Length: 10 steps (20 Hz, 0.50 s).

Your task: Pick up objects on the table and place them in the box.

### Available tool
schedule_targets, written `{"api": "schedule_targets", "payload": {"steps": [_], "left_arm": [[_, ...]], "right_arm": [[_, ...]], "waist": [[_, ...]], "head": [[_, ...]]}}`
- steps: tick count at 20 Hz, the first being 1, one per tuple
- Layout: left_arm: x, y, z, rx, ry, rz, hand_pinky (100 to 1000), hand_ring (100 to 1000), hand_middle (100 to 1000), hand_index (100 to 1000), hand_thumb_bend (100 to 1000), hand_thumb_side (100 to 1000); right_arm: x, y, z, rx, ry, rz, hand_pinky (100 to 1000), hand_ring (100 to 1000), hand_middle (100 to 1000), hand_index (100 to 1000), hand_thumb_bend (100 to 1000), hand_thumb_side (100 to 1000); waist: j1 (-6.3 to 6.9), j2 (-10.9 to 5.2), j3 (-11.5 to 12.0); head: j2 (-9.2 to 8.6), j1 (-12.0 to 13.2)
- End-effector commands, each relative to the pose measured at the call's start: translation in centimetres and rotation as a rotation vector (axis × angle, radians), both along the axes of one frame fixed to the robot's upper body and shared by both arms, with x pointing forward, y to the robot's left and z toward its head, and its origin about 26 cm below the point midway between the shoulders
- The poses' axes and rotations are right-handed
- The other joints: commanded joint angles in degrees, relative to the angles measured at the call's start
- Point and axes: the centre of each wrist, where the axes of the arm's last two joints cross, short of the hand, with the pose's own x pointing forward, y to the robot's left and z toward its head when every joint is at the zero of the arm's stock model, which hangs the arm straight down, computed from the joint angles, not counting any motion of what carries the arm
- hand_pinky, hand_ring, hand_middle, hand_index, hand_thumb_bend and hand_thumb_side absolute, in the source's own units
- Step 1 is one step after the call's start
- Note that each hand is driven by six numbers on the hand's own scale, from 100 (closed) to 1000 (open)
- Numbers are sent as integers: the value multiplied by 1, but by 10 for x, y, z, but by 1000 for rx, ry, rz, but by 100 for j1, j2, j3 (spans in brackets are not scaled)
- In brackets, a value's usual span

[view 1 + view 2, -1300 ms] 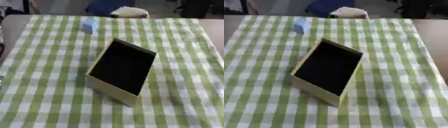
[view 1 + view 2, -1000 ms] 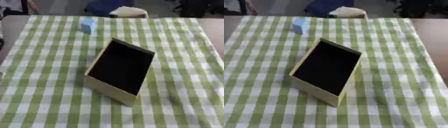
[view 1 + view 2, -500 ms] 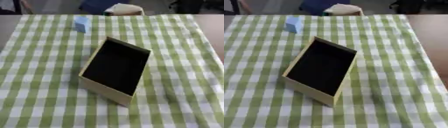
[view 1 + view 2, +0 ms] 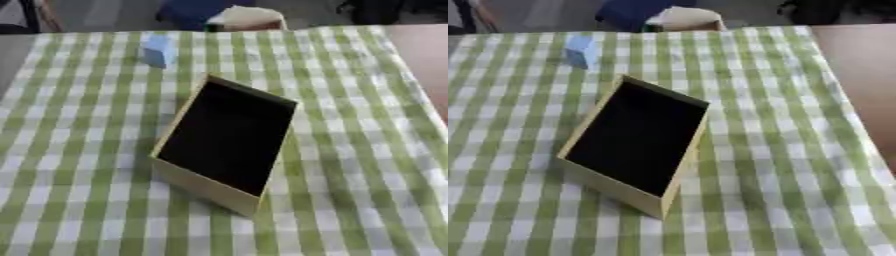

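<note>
Neither of the robot's hands showed in either view, so I could not tell whether they were released, clenched or grasping anything. With no hand to begin from, the nearest thing to where they would come in was the box [image 4: 224, 142], a pale yellow open one with a dark inside, which sat askew near the middle of the table, one corner turned toward the near edge. As far as I could see, it was empty. The table itself was covered by a green and white checked cloth [image 4: 367, 150]. Well apart from the box, toward the far left, stood a small light blue block [image 4: 157, 50], upright on the cloth and touching nothing else. Beyond the far edge sat something pale with a brown base [image 4: 248, 18], which I could not make out. By my judgement the task had hardly begun: the blue block was the only loose object I saw on the cloth, and it was not yet in the box. No label or writing could be read anywhere.
</note>
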Motion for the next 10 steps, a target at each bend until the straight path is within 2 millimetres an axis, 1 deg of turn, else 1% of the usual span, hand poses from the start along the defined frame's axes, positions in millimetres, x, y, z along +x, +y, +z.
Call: {"api": "schedule_targets", "payload": {"steps": [1,7,8,10], "left_arm": [[15,3,12,98,32,43,665,658,660,728,214,652],[49,-16,12,315,110,51,700,694,690,769,240,686],[54,-19,11,361,129,48,723,720,717,799,260,706],[61,-24,9,460,179,43,746,746,739,823,288,667]], "right_arm": [[-2,-1,11,-44,-23,13,699,735,698,865,100,1000],[-1,0,13,-54,-20,27,699,735,698,865,100,1000],[0,0,13,-55,-21,29,699,735,698,865,100,1000],[0,1,14,-57,-20,32,699,735,698,866,100,1000]], "waist": [[17,-86,-27],[54,-54,-82],[62,-50,-92],[73,-42,-107]], "head": [[-75,25],[-81,34],[-88,38],[-96,40]]}}
